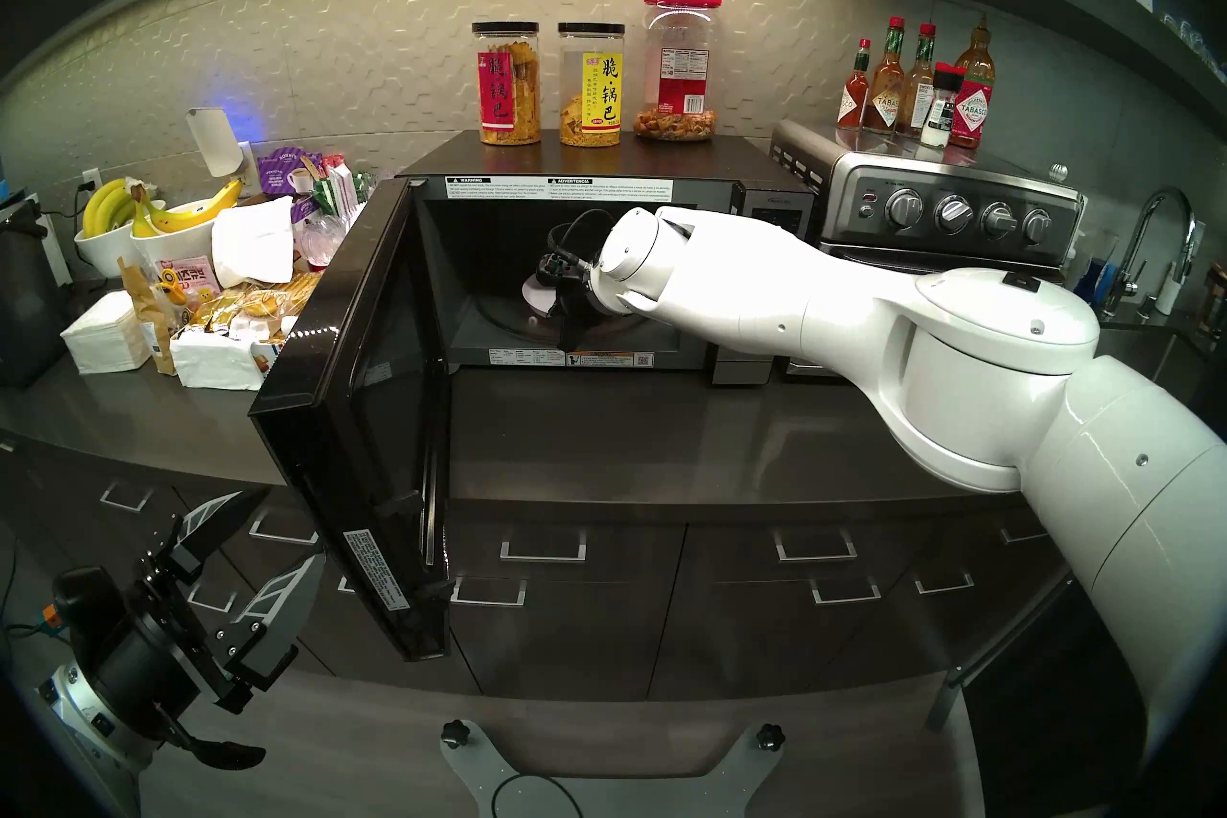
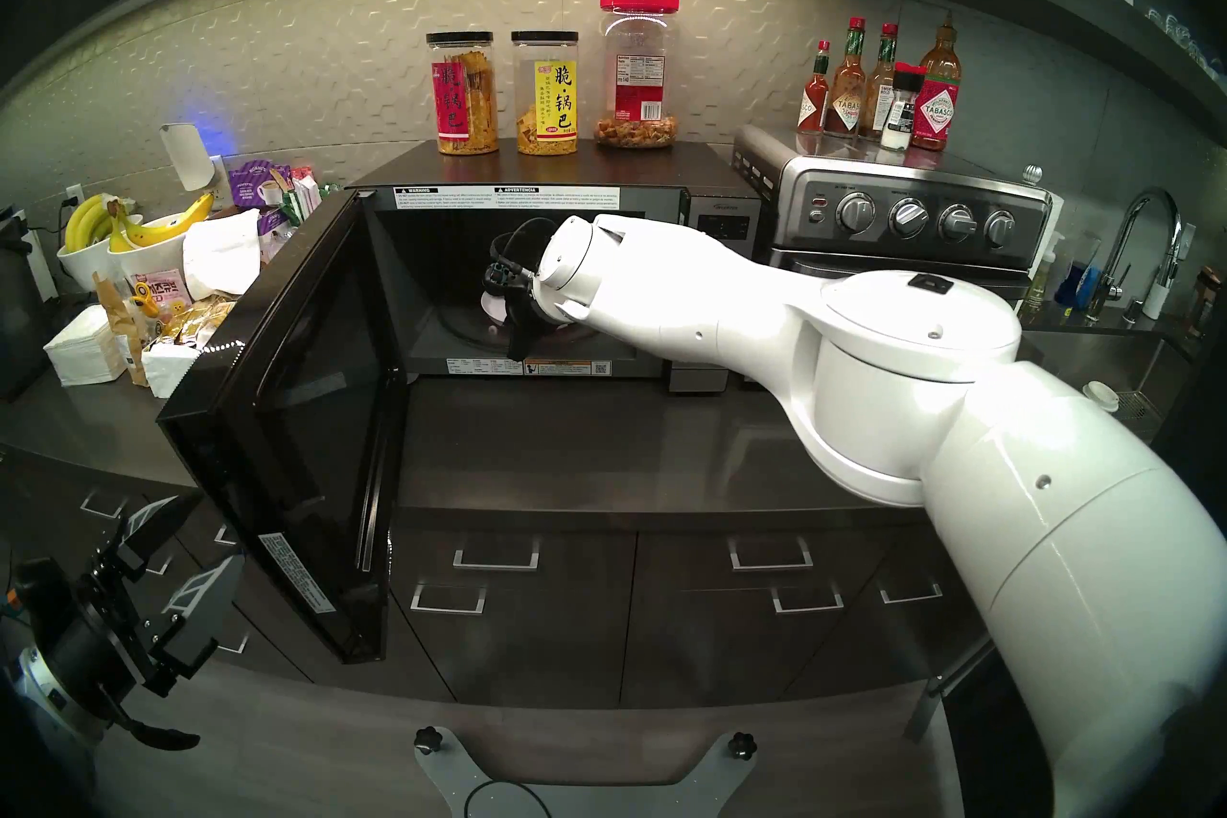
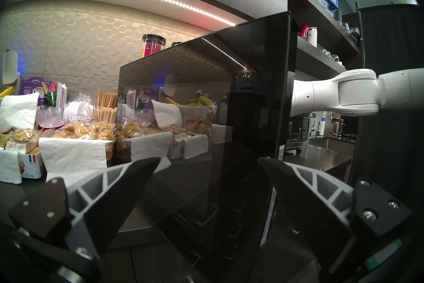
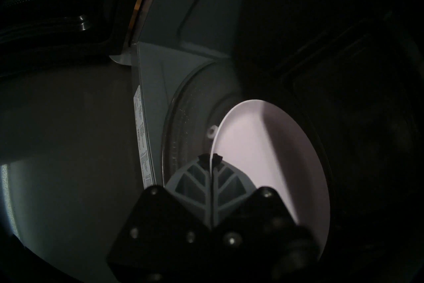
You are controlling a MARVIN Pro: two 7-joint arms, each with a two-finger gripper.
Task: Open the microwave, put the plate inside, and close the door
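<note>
The black microwave point(image 1: 597, 159) stands on the counter with its door point(image 1: 372, 398) swung wide open to the left. My right arm reaches into the cavity. My right gripper point(image 4: 211, 157) is shut on the rim of the white plate point(image 4: 263, 149), holding it over the glass turntable point(image 4: 183, 126). In the head view only a sliver of the plate point(image 1: 536, 292) shows left of the wrist. My left gripper point(image 1: 279, 528) is open and empty, low at the front left, just outside the door's free edge. The left wrist view faces the door's glossy outer glass point(image 3: 206, 114).
Three snack jars point(image 1: 591, 86) stand on top of the microwave. A steel toaster oven point(image 1: 943, 212) with sauce bottles on it sits to the right, and a faucet point(image 1: 1155, 239) beyond it. Banana bowls point(image 1: 159, 226), napkins and snack packets crowd the counter left of the door.
</note>
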